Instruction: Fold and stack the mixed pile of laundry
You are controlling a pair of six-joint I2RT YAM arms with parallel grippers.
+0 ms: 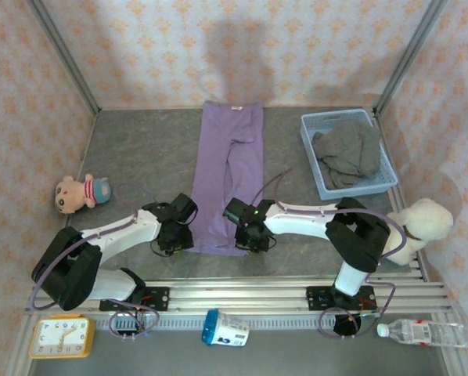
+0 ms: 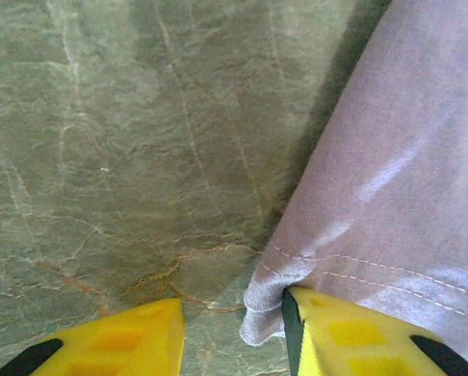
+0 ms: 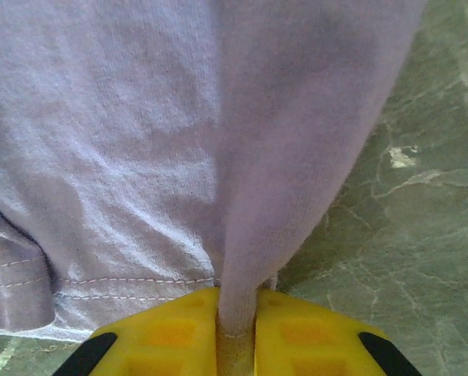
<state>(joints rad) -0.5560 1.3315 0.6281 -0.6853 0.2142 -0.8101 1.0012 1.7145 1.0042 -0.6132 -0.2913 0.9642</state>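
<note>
On table: one lilac garment [image 1: 230, 168], in basket: one grey garment [image 1: 347, 153]
I see right gripper [image 3: 236, 301] clamped on lilac garment, left gripper [image 2: 232, 313] jaws apart

Yellow fingers [image 2: 132, 343] stand apart over the marbled table [image 2: 124, 141], the lilac garment [image 2: 390, 180] touching one.

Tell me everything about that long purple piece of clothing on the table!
The lilac-purple garment is soft, knit-looking cloth lying flat and lengthwise down the middle of the grey table. A crease or split runs along its centre, and its near end has a stitched hem. The right gripper is shut on a pinched-up fold at that hem. The left gripper is open around the near left corner.
</note>
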